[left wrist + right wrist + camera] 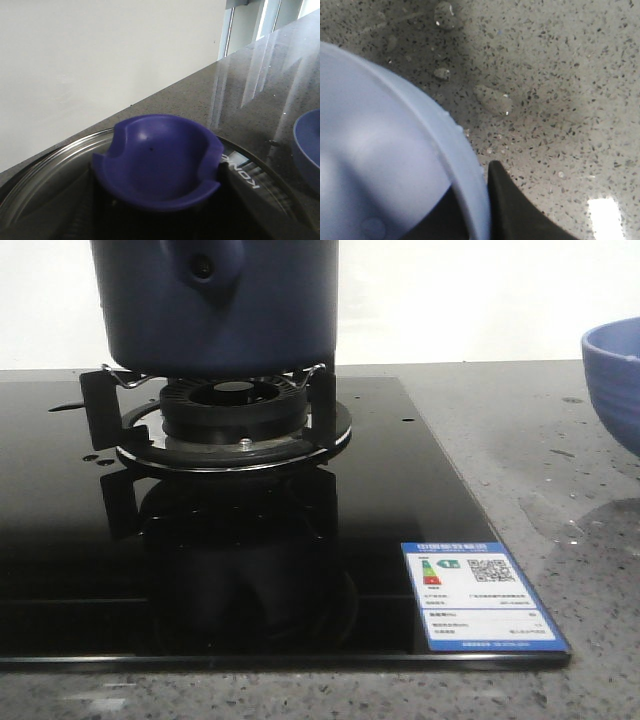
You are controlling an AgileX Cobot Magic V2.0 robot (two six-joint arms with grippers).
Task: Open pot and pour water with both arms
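Front view: the pot [215, 302] fills the upper left of the frame, sitting on the wire supports of a black gas burner [235, 415]; its handle stub with the dark hole faces the camera at top centre-left; burner is set in a glossy black glass hob [200, 570] that mirrors it; an energy-label sticker [478, 595] sits at the hob's lower right corner; grey speckled bench [560, 490] runs along the right and bottom edges; a lighter blue bowl [615, 380] is cut off at the right edge, well apart from the pot; no arm shows in this view.

Left wrist view: a dark blue dished knob [160, 167] sits centre-low on a glass lid [55, 175] with a metal rim; the knob's lower edge meets dark shapes at the bottom of the frame; cannot tell how the left fingers stand; the bowl's rim shows at the right edge.

Right wrist view: bowl rim [440, 150] fills the lower left; one dark finger [512, 210] of the right fingers rises at bottom centre, just outside the rim, touching or nearly so; a dark patch lies inside the rim beside it; cannot tell whether they pinch the rim.
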